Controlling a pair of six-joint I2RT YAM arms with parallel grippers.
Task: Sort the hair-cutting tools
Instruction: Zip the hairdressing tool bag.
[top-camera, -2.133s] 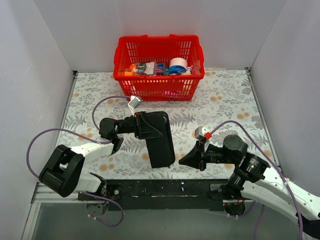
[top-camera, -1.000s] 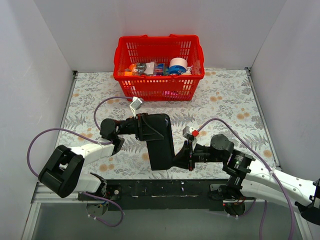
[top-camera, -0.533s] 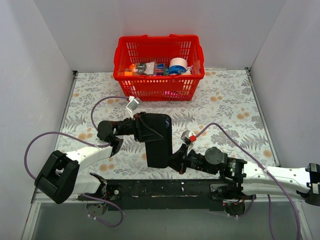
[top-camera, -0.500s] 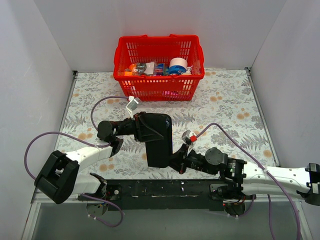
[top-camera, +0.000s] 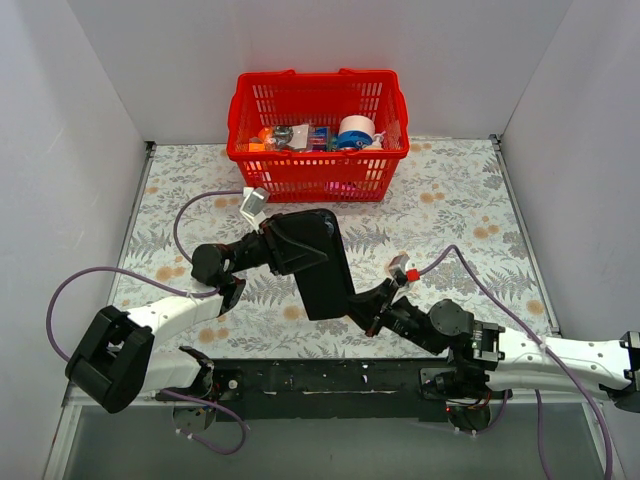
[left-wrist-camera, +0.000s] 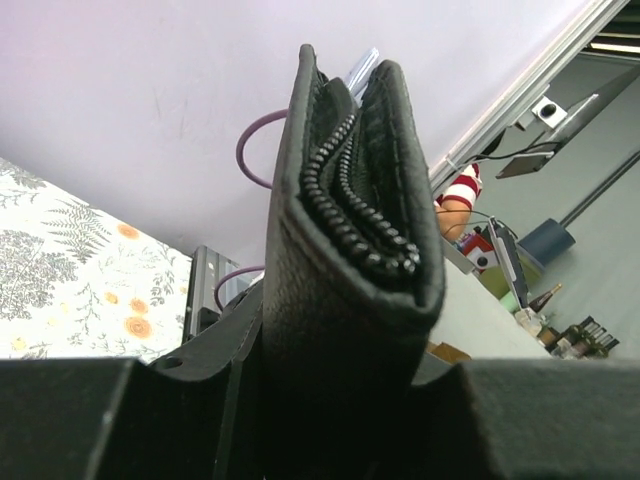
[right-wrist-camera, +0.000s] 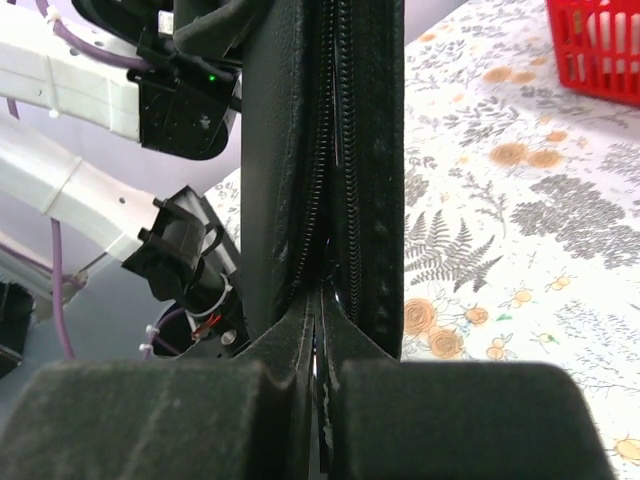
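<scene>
Right hand (top-camera: 367, 317) is brought leftward across desk (top-camera: 450, 200) since earlier frames, now met with near end of pouch (top-camera: 318, 262); pouch's far end is swung leftward. Right hand is pinched closed on pouch's zipper edge. Far end is clamped by left hand (top-camera: 272, 246), pouch held on edge, zipper slightly parted. Pale translucent tip (left-wrist-camera: 362, 68) is seen at pouch mouth, identity cannot be told. Hair-cutting tools' place cannot be told. Red basket (top-camera: 318, 165) is set at desk rear.

Red basket (top-camera: 300, 172), black pouch (top-camera: 320, 262), perhaps zipped
</scene>
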